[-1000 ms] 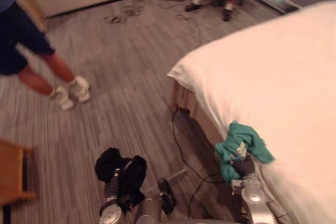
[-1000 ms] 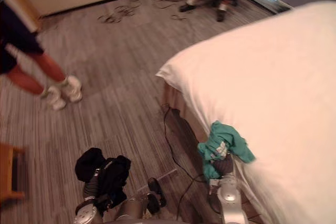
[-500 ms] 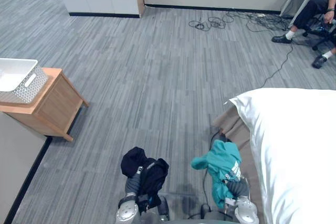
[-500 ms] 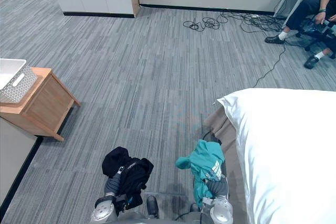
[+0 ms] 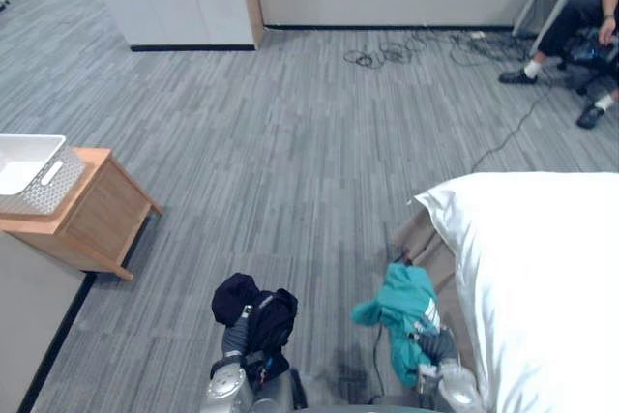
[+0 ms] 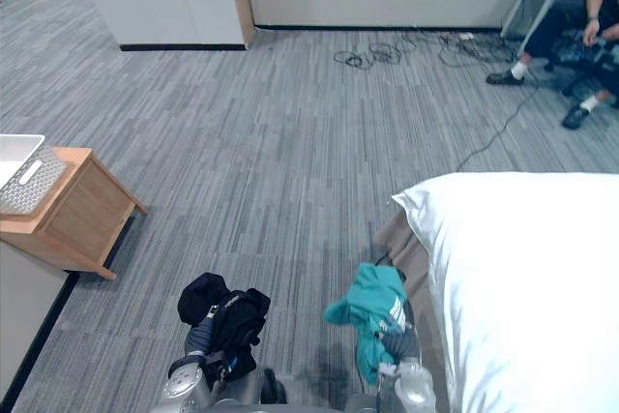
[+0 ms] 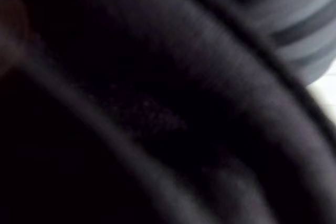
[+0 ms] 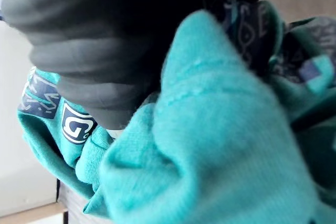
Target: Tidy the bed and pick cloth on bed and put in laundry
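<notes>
The teal cloth [image 5: 406,311] hangs on the right hand [image 5: 441,346], left of the bed [image 5: 542,268], and the black cloth [image 5: 253,311] on the left hand [image 5: 235,338]; both are gripped. The view has turned toward the basket [image 5: 39,171] on the left desk [image 5: 92,205]: carrying probably begins.

Soft teal cloth [image 5: 401,309], matt black cloth [image 5: 257,312], smooth white bed sheet [image 5: 551,278], wooden cabinet [image 5: 99,214] — satin finish, grey ribbed carpet [image 5: 290,142].

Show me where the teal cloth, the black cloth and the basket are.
teal cloth [image 5: 404,309], left eye view, on its bunched middle.
black cloth [image 5: 253,311], left eye view, on its middle fold.
basket [image 5: 60,183], left eye view, on its perforated side wall.
</notes>
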